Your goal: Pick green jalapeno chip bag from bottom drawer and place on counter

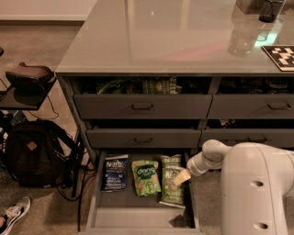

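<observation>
The bottom drawer (138,209) stands pulled open at the foot of the cabinet. Three bags lie abreast on its floor. The green jalapeno chip bag (171,190) is the rightmost, dark olive with white "Kettle" lettering, lying flat. My gripper (181,177) reaches in from the right and sits low over the bag's upper right part, hiding some of it. My white arm (255,188) fills the lower right. The counter (174,36) is the glossy pale grey top above the drawers.
A bright green "dang" bag (146,177) and a blue Kettle bag (115,172) lie left of the jalapeno bag. Two drawer rows (142,106) above sit slightly open. The counter holds a clear bottle (241,39), a dark cup (268,9) and a checkered tag (280,56). A backpack (32,153) and a shoe (14,215) lie on the floor at left.
</observation>
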Controlling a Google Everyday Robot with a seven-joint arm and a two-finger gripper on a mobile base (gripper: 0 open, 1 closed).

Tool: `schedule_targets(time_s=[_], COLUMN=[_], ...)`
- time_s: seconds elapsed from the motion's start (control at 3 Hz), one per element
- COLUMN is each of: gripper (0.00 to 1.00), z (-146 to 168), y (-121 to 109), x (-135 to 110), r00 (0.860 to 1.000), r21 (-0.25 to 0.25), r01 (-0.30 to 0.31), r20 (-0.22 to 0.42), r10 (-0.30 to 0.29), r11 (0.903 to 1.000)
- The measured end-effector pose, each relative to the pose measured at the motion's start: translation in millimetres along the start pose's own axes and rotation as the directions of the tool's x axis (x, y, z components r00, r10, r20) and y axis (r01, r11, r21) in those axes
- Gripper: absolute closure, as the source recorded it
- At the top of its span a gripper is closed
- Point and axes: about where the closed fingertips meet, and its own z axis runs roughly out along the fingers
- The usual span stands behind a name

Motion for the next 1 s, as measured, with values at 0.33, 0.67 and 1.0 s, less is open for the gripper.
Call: schedule_targets(time_s=[0.33,0.67,1.0], gripper=[0.00,0.00,0.00], z=[17,32,48], y=[-13,-29,-42], x=[4,0,-8], r00=[0.999,0.994,0.991], r21=[-0.029,-0.024,-0.010], r01=[-0.040,-0.076,-0.076], r20=[0.012,0.073,0.107], r10=[0.041,0.077,0.076], r11=[0.9988,0.9968,0.9971])
